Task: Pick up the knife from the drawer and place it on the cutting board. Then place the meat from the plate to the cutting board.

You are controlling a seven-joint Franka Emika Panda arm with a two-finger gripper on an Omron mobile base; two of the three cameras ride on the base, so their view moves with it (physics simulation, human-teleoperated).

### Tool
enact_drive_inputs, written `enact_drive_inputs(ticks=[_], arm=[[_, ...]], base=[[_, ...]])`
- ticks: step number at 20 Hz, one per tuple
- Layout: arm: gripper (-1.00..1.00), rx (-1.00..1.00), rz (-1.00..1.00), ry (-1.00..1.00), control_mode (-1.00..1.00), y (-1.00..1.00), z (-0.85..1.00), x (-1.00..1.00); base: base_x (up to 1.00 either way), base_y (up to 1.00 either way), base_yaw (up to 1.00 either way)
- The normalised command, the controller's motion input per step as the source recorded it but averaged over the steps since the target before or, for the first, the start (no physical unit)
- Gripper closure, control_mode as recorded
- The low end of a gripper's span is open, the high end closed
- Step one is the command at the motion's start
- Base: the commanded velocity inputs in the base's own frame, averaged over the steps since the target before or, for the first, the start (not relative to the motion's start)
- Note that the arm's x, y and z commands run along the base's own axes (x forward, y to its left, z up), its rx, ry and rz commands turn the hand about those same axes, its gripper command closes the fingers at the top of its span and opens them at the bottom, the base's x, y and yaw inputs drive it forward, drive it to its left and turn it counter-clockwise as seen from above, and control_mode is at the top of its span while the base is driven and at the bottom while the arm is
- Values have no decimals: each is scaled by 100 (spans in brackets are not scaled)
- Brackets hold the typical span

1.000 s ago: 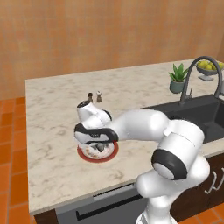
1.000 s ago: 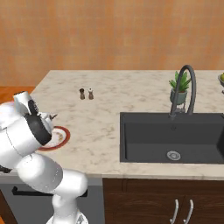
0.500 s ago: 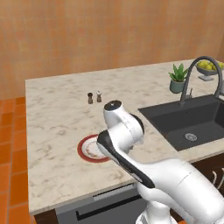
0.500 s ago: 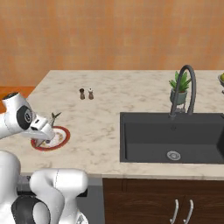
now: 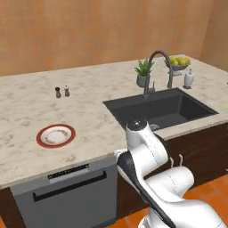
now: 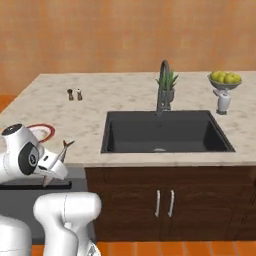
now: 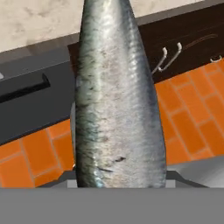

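The meat (image 7: 118, 100), a long silvery-grey fish-shaped lump, fills the middle of the hand view, standing up between the fingers. My gripper (image 6: 56, 161) is shut on the meat (image 6: 65, 148) low in front of the counter edge, over the dishwasher front, with the tail end poking up. The red-rimmed plate (image 5: 42, 137) lies bare on the counter's left part, and its rim (image 6: 46, 128) peeks out behind my arm. The knife, the drawer and the cutting board are out of view.
A dark sink (image 5: 160, 109) with a curved faucet (image 5: 153, 67) takes the counter's right half. A plant, a soap bottle and a bowl of yellow fruit (image 5: 178, 62) stand behind it. Two shakers (image 5: 62, 91) stand at the back left. Below are a dishwasher (image 5: 67, 187), cabinet doors (image 6: 165, 202) and orange floor.
The whole picture has shifted, so the camera has moved. The meat has come off the plate in my gripper, and the arm has swung down in front of the counter edge.
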Motion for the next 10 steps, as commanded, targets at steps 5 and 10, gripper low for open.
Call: enact_drive_inputs(ticks=[5,10], arm=[[100,0,0,0,100,0,0,0],[100,0,0,0,100,0,0,0]], base=[[-15,-100,-38],[42,-93,-67]])
